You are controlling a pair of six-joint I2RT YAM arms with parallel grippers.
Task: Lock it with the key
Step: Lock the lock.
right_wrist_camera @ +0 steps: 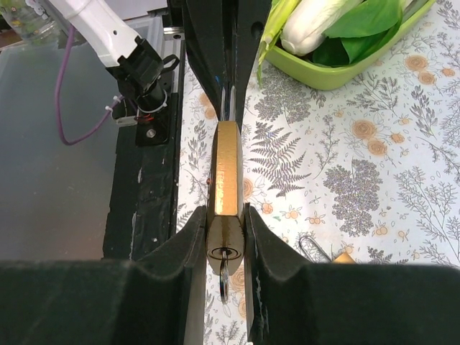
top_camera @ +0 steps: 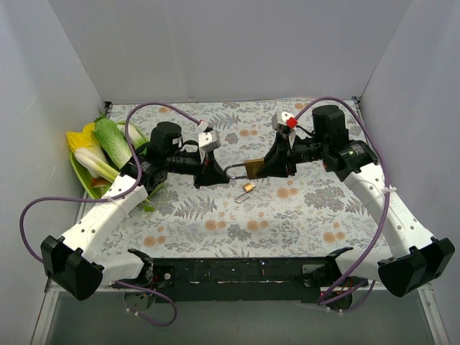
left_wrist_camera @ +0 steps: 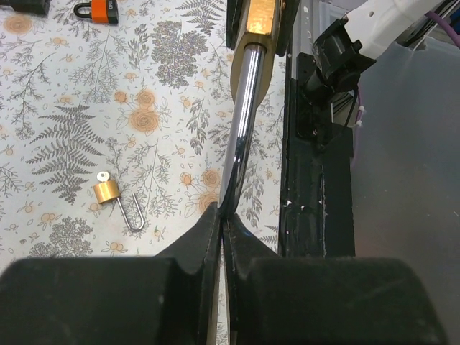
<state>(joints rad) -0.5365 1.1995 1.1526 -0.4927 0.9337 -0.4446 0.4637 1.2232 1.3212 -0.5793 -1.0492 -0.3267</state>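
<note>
A large brass padlock (top_camera: 252, 169) hangs high above the table centre, held between both arms. My left gripper (left_wrist_camera: 223, 214) is shut on its steel shackle (left_wrist_camera: 241, 122), which runs up to the brass body (left_wrist_camera: 260, 18). My right gripper (right_wrist_camera: 226, 230) is shut on that brass body (right_wrist_camera: 227, 172), one finger on each flat side. A key (right_wrist_camera: 223, 277) sits in the keyhole at the body's bottom end and hangs down between my right fingers. From above, the left gripper (top_camera: 215, 172) and the right gripper (top_camera: 272, 167) face each other.
A small brass padlock (left_wrist_camera: 108, 191) with an open shackle lies on the floral cloth just in front of the held lock. An orange padlock (left_wrist_camera: 100, 10) lies farther off. A green tray (top_camera: 80, 180) of leafy vegetables stands at the left wall. The black base rail (top_camera: 237, 269) runs along the near edge.
</note>
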